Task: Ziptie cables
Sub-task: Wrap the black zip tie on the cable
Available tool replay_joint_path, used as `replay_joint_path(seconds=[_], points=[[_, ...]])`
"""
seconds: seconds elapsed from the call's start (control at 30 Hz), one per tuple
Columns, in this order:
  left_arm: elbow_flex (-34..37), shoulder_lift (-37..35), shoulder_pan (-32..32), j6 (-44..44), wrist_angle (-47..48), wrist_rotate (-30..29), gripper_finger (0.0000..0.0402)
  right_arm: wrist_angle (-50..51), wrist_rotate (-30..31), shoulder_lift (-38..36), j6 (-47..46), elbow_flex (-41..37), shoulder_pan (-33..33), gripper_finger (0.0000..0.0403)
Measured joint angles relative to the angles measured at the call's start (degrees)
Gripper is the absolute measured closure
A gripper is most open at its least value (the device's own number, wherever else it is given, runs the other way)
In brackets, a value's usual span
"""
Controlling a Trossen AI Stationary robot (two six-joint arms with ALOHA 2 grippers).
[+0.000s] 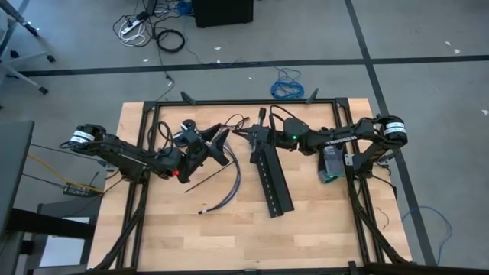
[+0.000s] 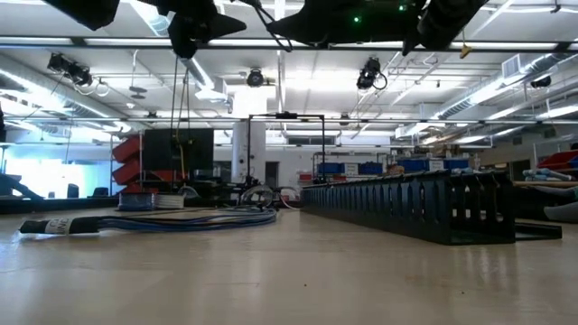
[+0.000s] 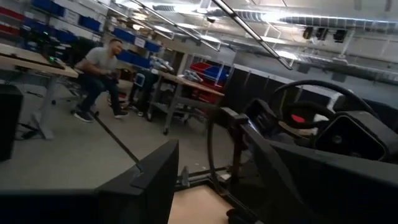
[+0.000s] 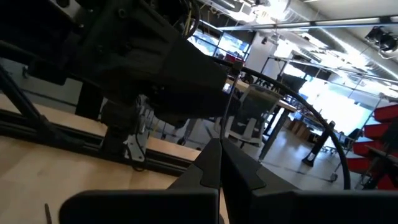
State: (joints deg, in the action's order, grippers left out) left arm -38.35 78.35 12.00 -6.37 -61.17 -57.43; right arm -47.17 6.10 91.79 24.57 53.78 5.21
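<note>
The left gripper [image 1: 218, 149] is partly open, lifted, holding nothing. The right gripper [image 1: 252, 137] is pinched shut. The cables [image 1: 227, 191] lie on the table [image 1: 321, 229], unwrapped. Next, loop the ziptie around them.

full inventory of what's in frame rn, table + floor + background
cables: one bundle, grey-blue, lying curved on the table, left of centre
ziptie: one seen, thin black, on the table beside the bundle
perforated strips: long, black, table centre
blue coiled cable: one, floor beyond the table
person: one, seated, background room
left gripper: raised above the table, partly open, empty
right gripper: shut, raised near the strips' far end
</note>
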Motion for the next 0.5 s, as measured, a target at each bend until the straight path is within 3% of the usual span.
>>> replay_joint_path(seconds=[0.3,0.5], points=[[-0.02,0.86,-1.15,-1.76,0.10,2.18,0.0201,1.20,1.79,0.00,1.05,0.00,0.13,0.0403],[-0.02,0.85,-1.15,-1.80,0.14,2.33,0.0229,1.43,1.82,0.00,1.03,0.00,0.13,0.0403]])
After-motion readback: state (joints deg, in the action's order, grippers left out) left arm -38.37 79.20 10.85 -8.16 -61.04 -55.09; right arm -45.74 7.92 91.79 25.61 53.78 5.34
